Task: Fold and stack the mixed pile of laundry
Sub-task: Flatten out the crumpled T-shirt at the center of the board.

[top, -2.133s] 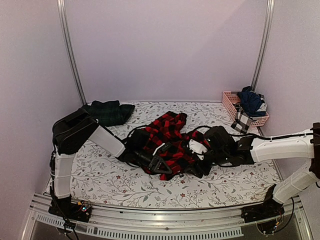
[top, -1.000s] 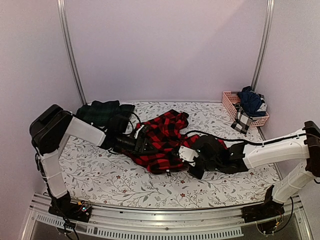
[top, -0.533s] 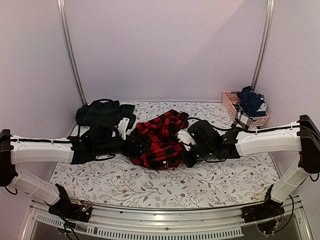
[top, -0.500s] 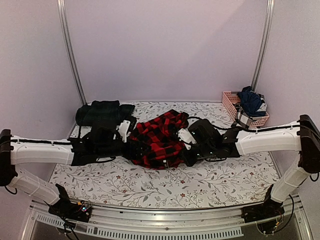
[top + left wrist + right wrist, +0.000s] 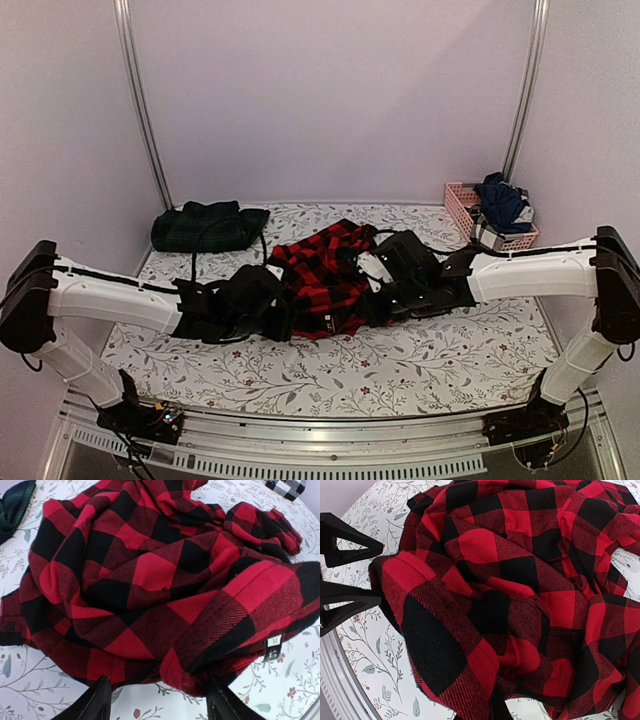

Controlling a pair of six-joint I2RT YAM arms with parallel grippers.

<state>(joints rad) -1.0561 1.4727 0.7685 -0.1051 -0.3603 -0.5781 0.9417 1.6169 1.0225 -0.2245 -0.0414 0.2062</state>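
Left wrist: left tool (image 5: 158,681) gapes beside flannel shirt (image 5: 150,575) hem.

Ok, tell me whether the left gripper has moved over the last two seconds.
Yes. In the top view the left gripper has shifted left, away from the basket, to the shirt's left edge.

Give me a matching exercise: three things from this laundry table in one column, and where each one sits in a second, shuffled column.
Things:
1. red-and-black checked flannel shirt
2. dark green tartan garment
3. pink slatted plastic basket

Places, seen from the top camera:
A. far right corner
B. centre
C. far left corner

Pairs: 1-B, 2-C, 3-A
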